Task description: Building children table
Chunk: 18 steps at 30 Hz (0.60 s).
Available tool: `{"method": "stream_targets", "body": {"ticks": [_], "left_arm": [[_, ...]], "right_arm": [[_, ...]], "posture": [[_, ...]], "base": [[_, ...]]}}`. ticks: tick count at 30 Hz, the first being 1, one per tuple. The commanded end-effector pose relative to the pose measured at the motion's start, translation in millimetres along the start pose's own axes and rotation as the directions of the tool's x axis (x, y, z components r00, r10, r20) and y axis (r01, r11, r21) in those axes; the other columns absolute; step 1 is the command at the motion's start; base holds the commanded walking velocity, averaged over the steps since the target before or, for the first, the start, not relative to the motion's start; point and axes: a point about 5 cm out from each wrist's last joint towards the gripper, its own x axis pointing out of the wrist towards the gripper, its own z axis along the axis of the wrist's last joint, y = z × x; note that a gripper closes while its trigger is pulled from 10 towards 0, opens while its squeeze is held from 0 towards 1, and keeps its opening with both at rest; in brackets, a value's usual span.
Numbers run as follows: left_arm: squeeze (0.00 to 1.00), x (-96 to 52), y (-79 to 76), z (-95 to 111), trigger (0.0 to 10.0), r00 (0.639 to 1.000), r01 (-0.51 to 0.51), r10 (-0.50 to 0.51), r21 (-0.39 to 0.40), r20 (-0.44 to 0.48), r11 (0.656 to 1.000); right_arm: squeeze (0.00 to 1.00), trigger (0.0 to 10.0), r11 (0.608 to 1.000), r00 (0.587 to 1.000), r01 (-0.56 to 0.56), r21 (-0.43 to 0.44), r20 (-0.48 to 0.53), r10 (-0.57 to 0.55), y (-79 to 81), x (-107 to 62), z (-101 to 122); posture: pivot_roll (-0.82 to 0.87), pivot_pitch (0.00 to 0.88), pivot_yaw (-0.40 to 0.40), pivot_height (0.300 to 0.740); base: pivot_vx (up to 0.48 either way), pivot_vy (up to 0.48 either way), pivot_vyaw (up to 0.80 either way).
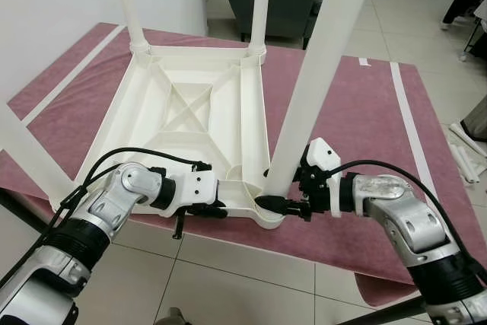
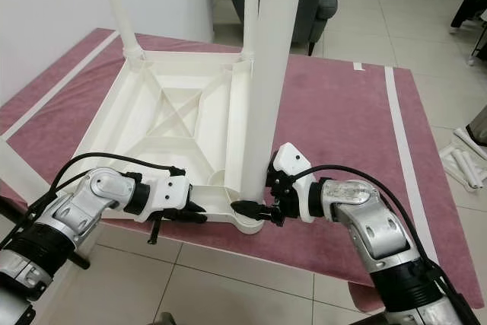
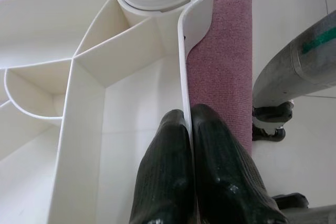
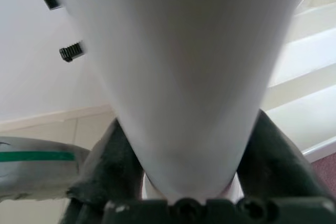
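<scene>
Lying upside down on the maroon mat (image 1: pixel 358 112), the white plastic children's table top (image 1: pixel 190 112) has its ribbed underside up so the legs can be seated in the corner sockets. The left gripper (image 3: pixel 188 129) is closed on the near rim, one finger on each side of the wall, apparently to steady the top. The right gripper (image 1: pixel 285 205) clasps the base of the near-right leg (image 1: pixel 319 66), its fingers hugging the tube just above the socket, likely twisting or pressing it home. Two far legs already stand upright.
</scene>
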Motion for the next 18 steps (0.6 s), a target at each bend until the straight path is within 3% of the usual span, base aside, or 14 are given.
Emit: {"method": "stream_targets", "body": {"ticks": [1,6,7,8,9,11,13,14,15,16,17,18], "left_arm": [[0.0,0.5,-11.0,5,0.0,0.989,0.147,-0.147,0.026,0.032,0.989],[0.0,3.9,-8.3,8,0.0,0.99,0.127,-0.128,0.018,0.057,0.992],[0.0,7.5,-4.9,12,0.0,0.99,0.11,-0.11,0.006,0.084,0.994],[0.0,7.5,-4.9,12,0.0,0.99,0.11,-0.11,0.006,0.084,0.994],[0.0,11.4,-1.3,17,0.0,0.989,0.095,-0.094,-0.005,0.11,0.995],[0.0,11.4,-1.3,17,0.0,0.989,0.095,-0.094,-0.005,0.11,0.995],[0.0,21.9,7.8,25,0.0,0.987,0.065,-0.06,-0.027,0.151,0.998],[0.0,21.9,7.8,25,0.0,0.987,0.065,-0.06,-0.027,0.151,0.998],[0.0,26.8,11.4,28,0.0,0.985,0.057,-0.051,-0.035,0.164,0.998],[0.0,26.8,11.4,28,0.0,0.985,0.057,-0.051,-0.035,0.164,0.998],[0.0,31.2,14.4,31,0.0,0.984,0.055,-0.047,-0.039,0.172,0.998],[0.0,31.2,14.4,31,0.0,0.984,0.055,-0.047,-0.039,0.172,0.998]], "right_arm": [[0.0,0.0,0.996,0.997,0.075,0.051,-0.003,-0.075,-7.5,1.1,-8],[0.0,0.0,0.974,0.979,0.203,0.095,0.012,-0.205,-12.1,6.1,-12],[0.0,0.0,0.945,0.951,0.308,0.11,-0.006,-0.309,-13.3,8.9,-17],[0.0,0.0,0.945,0.951,0.308,0.11,-0.006,-0.309,-13.3,8.9,-17],[0.0,0.0,0.898,0.907,0.42,0.135,-0.032,-0.419,-14.2,11.0,-23],[0.0,0.0,0.898,0.907,0.42,0.135,-0.032,-0.419,-14.2,11.0,-23],[0.0,0.0,0.74,0.757,0.652,0.166,-0.103,-0.645,-12.9,13.7,-34],[0.0,0.0,0.74,0.757,0.652,0.166,-0.103,-0.645,-12.9,13.7,-34],[0.0,0.0,0.643,0.667,0.744,0.179,-0.152,-0.729,-11.6,13.9,-39],[0.0,0.0,0.643,0.667,0.744,0.179,-0.152,-0.729,-11.6,13.9,-39],[0.0,0.0,0.549,0.581,0.813,0.195,-0.185,-0.793,-9.8,14.1,-42],[0.0,0.0,0.549,0.581,0.813,0.195,-0.185,-0.793,-9.8,14.1,-42]], "posture": [[0.07,0.0,0.012,0.74],[0.06,0.0,0.01,0.74],[0.06,0.0,0.013,0.74],[0.06,0.0,0.013,0.74],[0.05,0.0,0.015,0.74],[0.05,0.0,0.015,0.74],[0.04,0.0,0.024,0.74],[0.04,0.0,0.024,0.74],[0.03,0.0,0.03,0.74],[0.03,0.0,0.03,0.74],[0.03,0.0,0.038,0.74],[0.03,0.0,0.038,0.74]], "base": [[0.0,0.0,0.0],[0.0,0.0,0.0],[0.0,0.0,0.0],[0.0,0.0,0.0],[0.0,0.0,0.0],[0.0,0.0,0.0],[0.0,0.0,0.0],[0.0,0.0,0.0],[0.0,0.0,0.0],[0.0,0.0,0.0],[0.0,0.0,0.0],[0.0,0.0,0.0]]}}
